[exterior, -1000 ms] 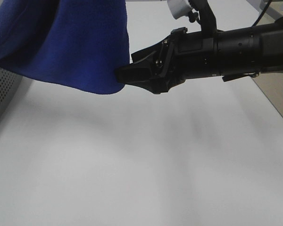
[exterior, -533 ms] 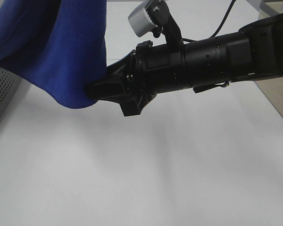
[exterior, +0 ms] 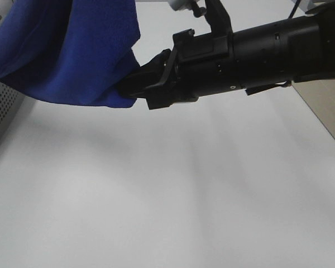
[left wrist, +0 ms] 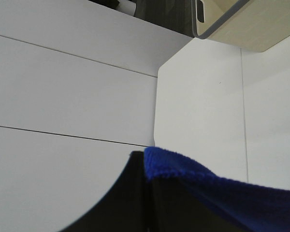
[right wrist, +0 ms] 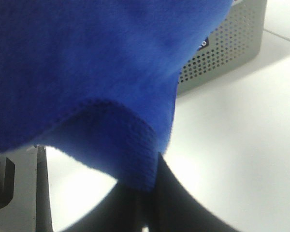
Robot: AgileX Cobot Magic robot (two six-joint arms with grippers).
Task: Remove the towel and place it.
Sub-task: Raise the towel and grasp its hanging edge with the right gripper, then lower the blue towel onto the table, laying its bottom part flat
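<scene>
The royal-blue towel (exterior: 72,50) hangs in the air at the upper left of the exterior high view. My right gripper (exterior: 127,89) reaches in from the right and is shut on the towel's lower right corner. In the right wrist view the hemmed towel (right wrist: 87,72) fills most of the frame, and its edge runs down between the closed black fingers of the right gripper (right wrist: 144,198). In the left wrist view my left gripper (left wrist: 144,166) is shut, with the towel's (left wrist: 222,188) plush edge pinched at its tips. The left arm itself is outside the exterior high view.
A grey perforated metal box (exterior: 0,109) stands at the table's left edge, below the towel, and shows again as the perforated box (right wrist: 222,53) in the right wrist view. The white tabletop (exterior: 167,195) lies under both arms. A tan surface (exterior: 329,111) borders the table on the right.
The right gripper moved left into the towel's lower corner, closed on it, and rose slightly. The corner is now bunched at its fingers. The left gripper stayed shut.
</scene>
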